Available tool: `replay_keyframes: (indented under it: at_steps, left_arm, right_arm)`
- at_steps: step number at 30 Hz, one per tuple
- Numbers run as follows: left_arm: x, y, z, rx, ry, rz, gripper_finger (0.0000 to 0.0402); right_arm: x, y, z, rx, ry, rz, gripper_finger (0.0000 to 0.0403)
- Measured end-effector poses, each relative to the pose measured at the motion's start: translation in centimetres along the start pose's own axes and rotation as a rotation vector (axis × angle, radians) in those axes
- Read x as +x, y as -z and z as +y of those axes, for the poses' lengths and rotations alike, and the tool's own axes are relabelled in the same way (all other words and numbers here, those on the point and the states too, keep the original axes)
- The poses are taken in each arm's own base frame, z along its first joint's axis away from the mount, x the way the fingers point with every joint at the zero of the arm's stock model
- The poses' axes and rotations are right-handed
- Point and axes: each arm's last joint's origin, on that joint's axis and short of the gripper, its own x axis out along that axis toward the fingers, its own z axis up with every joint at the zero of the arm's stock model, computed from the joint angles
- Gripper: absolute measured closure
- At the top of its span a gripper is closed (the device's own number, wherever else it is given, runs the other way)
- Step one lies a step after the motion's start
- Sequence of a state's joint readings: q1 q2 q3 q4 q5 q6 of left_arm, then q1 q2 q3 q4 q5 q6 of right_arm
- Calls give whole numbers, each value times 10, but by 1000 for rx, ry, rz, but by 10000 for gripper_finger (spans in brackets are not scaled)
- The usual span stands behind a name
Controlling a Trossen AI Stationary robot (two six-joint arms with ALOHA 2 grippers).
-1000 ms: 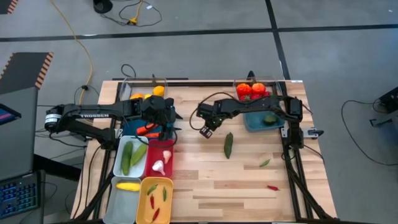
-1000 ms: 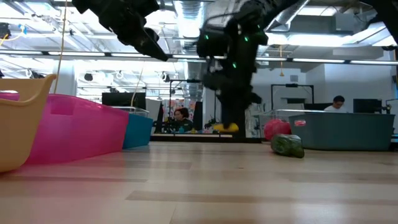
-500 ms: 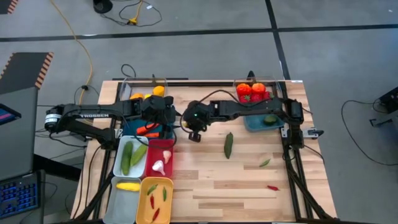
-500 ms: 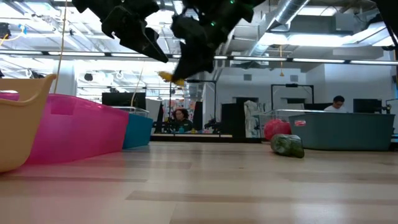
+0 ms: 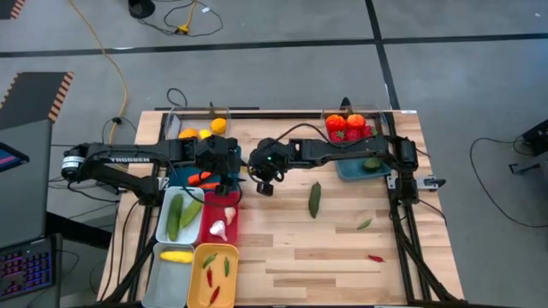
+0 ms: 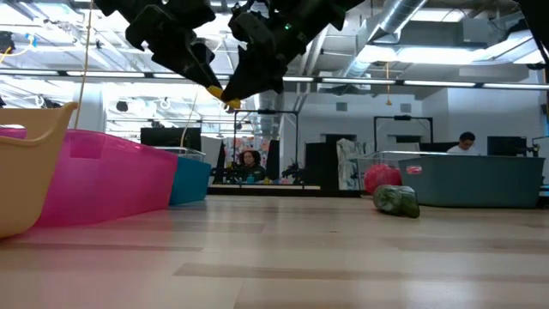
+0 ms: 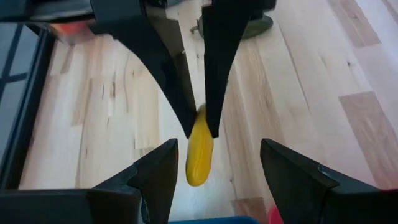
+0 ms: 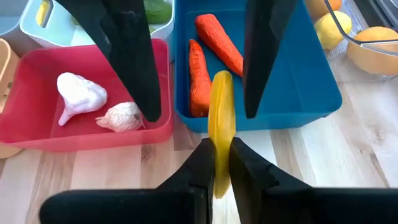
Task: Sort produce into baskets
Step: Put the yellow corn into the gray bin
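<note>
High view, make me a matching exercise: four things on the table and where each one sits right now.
Things:
1. garlic
2. carrots
3. tomatoes
4. yellow squash piece

Places:
A. in the dark blue bin
B. pinched in the right tool, above the table
C. in the red bin
D. in the clear bin at the table's far right corner

Pairs: 1-C, 2-A, 3-D, 4-B
</note>
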State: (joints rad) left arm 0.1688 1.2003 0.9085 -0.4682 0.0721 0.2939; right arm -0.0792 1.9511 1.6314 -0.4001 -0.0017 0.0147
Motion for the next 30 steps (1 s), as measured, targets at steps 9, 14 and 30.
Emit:
replay_keyframes:
  at_steps: [9, 14, 30]
  left_arm:
    - [0, 0, 0, 2, -8, 0, 235]
    - [0, -1, 1, 8, -13, -5, 291]
    - [0, -1, 2, 9, -60, 7, 372]
  right_arm:
    - [0, -2, 0, 0, 0, -23, 335]
    - [0, -2, 0, 3, 0, -22, 335]
    - [0, -2, 0, 20, 1, -22, 335]
